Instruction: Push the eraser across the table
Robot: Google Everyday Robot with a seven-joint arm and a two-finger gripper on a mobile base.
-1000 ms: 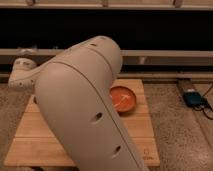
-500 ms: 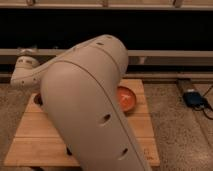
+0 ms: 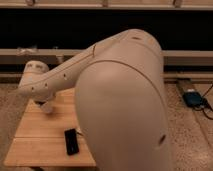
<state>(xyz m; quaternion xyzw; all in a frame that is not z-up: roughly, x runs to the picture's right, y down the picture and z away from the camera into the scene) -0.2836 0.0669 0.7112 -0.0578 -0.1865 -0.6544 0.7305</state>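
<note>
A small black rectangular eraser point(image 3: 71, 141) lies on the light wooden table point(image 3: 37, 132), near its front edge. My arm's bulky cream shell fills the middle and right of the view and hides the table's right half. The forearm reaches left to a wrist, and the gripper point(image 3: 47, 106) hangs below it over the table's back left part. It is open and holds nothing, sitting behind and to the left of the eraser and apart from it.
Speckled grey floor surrounds the table. A blue device point(image 3: 192, 98) with a dark cable lies on the floor at the right. A dark wall with a pale ledge point(image 3: 187, 56) runs behind the table.
The arm shell now looms larger and covers the orange bowl seen earlier. The black eraser has come into view at the table's front. The wrist has shifted a little over the table's left.
</note>
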